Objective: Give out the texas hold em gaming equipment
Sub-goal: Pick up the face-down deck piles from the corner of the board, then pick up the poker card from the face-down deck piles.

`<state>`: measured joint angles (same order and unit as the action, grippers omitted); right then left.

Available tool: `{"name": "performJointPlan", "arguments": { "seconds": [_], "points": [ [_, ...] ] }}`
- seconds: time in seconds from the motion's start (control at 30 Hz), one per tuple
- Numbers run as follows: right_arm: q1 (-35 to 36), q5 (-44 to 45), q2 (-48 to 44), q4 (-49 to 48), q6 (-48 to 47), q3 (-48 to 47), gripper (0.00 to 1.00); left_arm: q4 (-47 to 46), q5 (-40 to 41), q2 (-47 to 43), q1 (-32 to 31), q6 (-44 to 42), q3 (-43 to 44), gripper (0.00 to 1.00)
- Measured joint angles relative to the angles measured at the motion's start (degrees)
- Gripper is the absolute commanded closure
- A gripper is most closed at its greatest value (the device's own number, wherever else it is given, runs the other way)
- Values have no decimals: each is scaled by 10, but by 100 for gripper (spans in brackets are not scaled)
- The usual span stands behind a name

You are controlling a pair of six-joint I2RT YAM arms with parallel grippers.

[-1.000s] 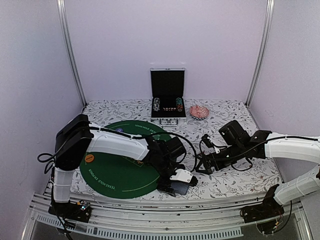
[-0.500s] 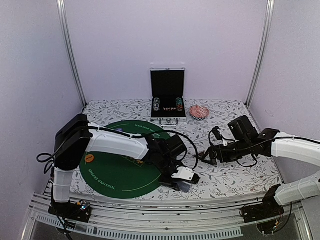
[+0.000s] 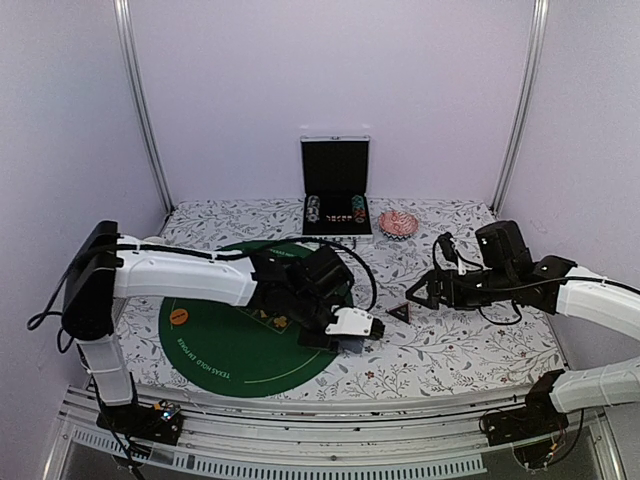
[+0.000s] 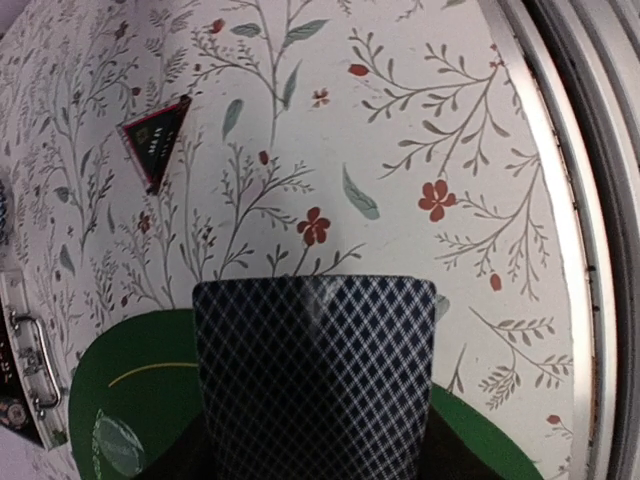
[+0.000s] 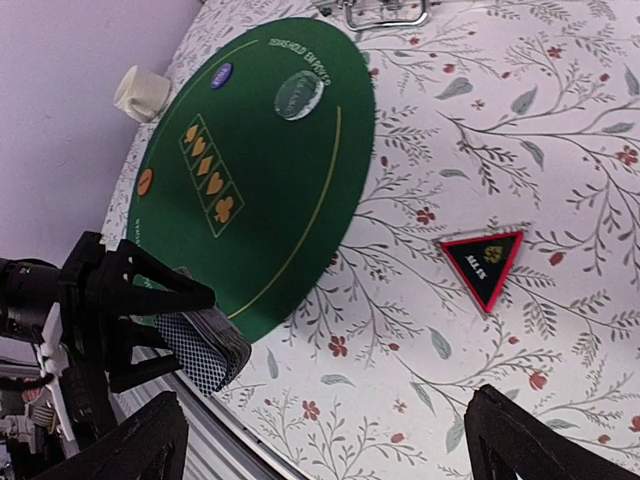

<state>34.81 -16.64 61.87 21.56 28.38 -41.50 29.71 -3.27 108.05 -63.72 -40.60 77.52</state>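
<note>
My left gripper (image 3: 352, 326) is shut on a deck of playing cards (image 4: 315, 370) with grey-blue diamond backs and holds it over the right edge of the green felt mat (image 3: 215, 345). The deck also shows in the right wrist view (image 5: 205, 352). A black triangular marker (image 3: 399, 312) with a red rim lies flat on the floral cloth, also in both wrist views (image 4: 157, 141) (image 5: 484, 263). My right gripper (image 3: 415, 292) is open and empty, just right of and above the marker. An orange disc (image 5: 145, 181), a dark blue disc (image 5: 221, 75) and a pale disc (image 5: 298, 95) lie on the mat.
An open metal case (image 3: 336, 215) with chips stands at the back middle, with a red patterned dish (image 3: 397, 223) to its right. A white mug (image 5: 140, 92) stands beside the mat's far left edge. The table's metal front rail (image 4: 590, 200) is close to the deck.
My left gripper has closed on the deck near the front edge and lifted it. My right gripper has drawn back to the right, and the triangular marker now lies uncovered on the cloth.
</note>
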Motion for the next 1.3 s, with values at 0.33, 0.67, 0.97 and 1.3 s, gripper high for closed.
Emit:
{"name": "performJointPlan", "arguments": {
  "seconds": [0.33,0.67,0.97,1.3],
  "points": [
    [30,-142,228,-165,31,-141,1,71,76,-223,95,137,-101,50],
    [116,-258,508,-217,22,-436,1,89,99,-383,152,209,-205,45],
    [149,-314,609,-216,9,-532,1,79,82,-422,166,218,-226,44],
    [171,-345,669,-229,12,-579,1,75,69,-413,169,220,-227,45]
  ]
}}
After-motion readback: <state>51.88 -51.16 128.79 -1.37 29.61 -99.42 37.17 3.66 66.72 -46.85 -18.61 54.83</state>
